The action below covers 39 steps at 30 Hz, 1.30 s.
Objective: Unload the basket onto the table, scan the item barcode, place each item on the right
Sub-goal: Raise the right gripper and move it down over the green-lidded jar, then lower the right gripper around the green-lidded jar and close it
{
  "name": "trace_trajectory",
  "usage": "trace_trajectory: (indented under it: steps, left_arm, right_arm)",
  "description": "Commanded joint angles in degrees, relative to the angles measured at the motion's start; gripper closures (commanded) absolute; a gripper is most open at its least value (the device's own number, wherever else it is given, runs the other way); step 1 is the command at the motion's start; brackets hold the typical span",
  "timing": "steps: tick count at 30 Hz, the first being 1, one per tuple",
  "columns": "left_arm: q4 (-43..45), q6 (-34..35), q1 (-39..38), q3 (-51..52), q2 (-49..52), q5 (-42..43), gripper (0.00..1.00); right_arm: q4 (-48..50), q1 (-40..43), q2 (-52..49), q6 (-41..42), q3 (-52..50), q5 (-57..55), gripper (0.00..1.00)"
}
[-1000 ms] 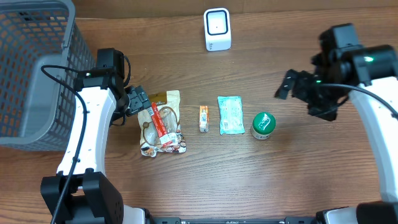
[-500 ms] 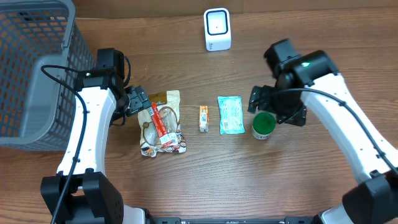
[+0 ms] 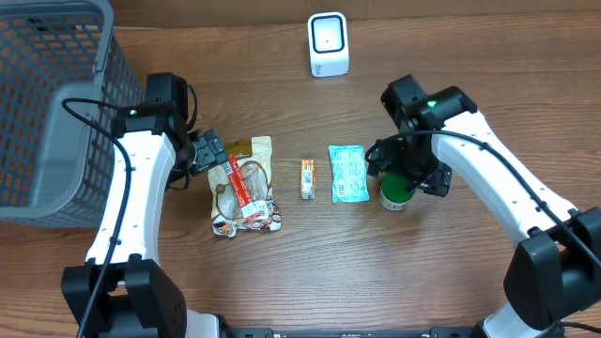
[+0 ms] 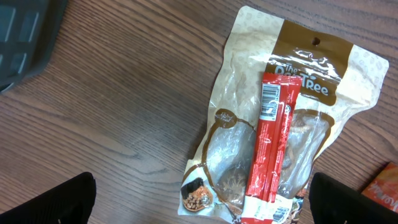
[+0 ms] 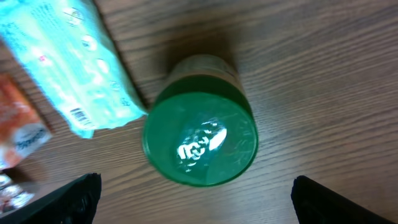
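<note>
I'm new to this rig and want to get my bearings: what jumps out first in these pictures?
The right gripper hangs open right above a green-lidded jar, right of centre on the wooden table. Left of centre lies a tan snack pouch with a red stick pack on top. A big gray mesh basket fills the far left, and a small white device stands at the back.

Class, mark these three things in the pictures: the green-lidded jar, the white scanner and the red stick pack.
green-lidded jar (image 5: 200,138): right wrist view, centre of the lid.
white scanner (image 3: 329,43): overhead view, middle of its upper face.
red stick pack (image 4: 269,149): left wrist view, middle of the wrapper.
</note>
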<state>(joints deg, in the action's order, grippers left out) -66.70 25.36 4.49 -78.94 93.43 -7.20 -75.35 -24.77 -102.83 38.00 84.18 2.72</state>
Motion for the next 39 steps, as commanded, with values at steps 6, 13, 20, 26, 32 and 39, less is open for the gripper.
trace_trajectory:
  steps: [6, 13, 20, 26, 32, 39]
  left_arm:
    - [-0.1, 0.6, 0.0, -0.9, 0.0, -0.7, 0.00]
    - [-0.1, 0.6, 0.0, -0.9, 0.0, -0.7, 0.00]
    - [-0.1, 0.6, 0.0, -0.9, 0.0, -0.7, 0.00]
    - [-0.1, 0.6, 0.0, -0.9, 0.0, -0.7, 0.00]
    - [-0.1, 0.6, 0.0, -0.9, 0.0, -0.7, 0.00]
    - [-0.1, 0.6, 0.0, -0.9, 0.0, -0.7, 0.00]
  right_arm:
    - [6.0, 0.1, -0.1, 1.0, -5.9, -0.7, 0.01]
    - [9.1, 0.1, -0.1, 1.0, -7.3, -1.7, 0.12]
    - [9.1, 0.0, -0.1, 1.0, -7.3, -2.0, 0.24]
    - [9.1, 0.0, -0.1, 1.0, -7.3, -2.7, 0.26]
    - [9.3, 0.0, -0.1, 1.0, -7.3, -2.7, 0.22]
    - [9.6, 0.0, -0.1, 1.0, -7.4, -2.7, 0.17]
